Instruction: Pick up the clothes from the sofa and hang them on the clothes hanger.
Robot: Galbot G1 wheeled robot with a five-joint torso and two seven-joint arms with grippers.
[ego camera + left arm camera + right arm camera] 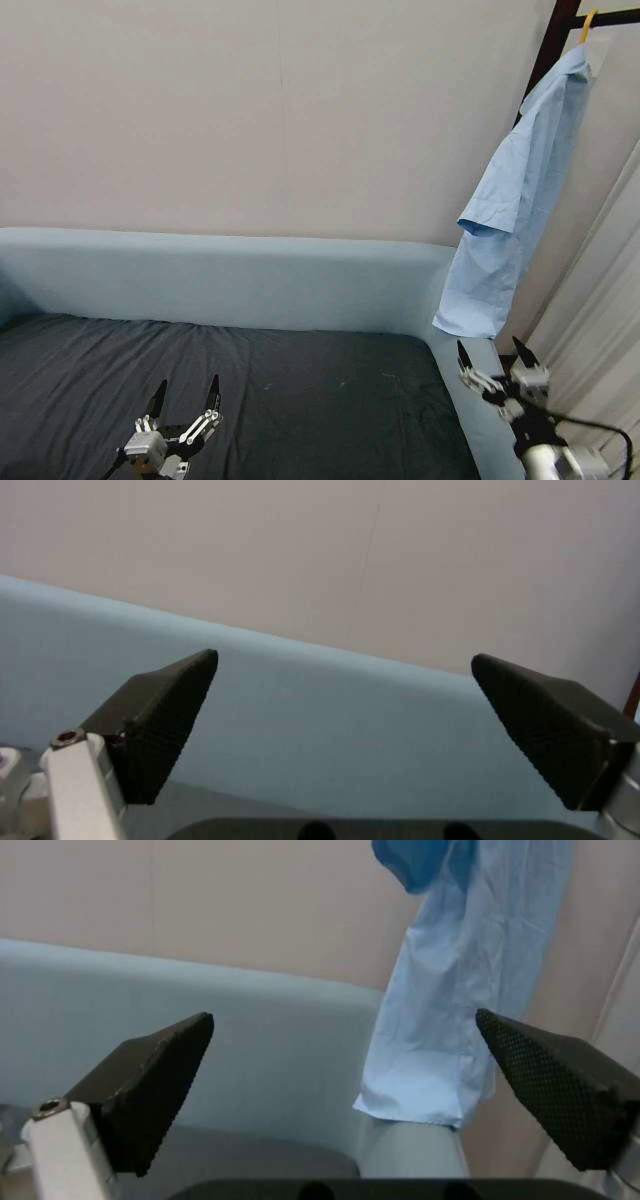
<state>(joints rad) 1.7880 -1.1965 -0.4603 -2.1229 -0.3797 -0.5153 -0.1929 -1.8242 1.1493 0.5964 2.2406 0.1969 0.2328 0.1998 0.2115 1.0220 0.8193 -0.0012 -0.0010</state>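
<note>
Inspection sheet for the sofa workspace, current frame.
Surface: dark grey sofa seat, lightly creased; light blue padded frame behind and right of it.
Job's things: light blue short-sleeved shirt hanging from yellow hanger on dark rack, hem near sofa's right arm.
Clutter: nothing seen.
Grippers: left gripper over seat, jaws open; right gripper over sofa's right arm, jaws open.
Cables: black cable behind right gripper.
Surroundings: beige wall, pale curtain at right.

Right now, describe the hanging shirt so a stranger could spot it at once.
Follow the pale blue sofa to its right end. Above that end, a light blue short-sleeved shirt hangs from a dark rack. It is the one garment there.
</note>
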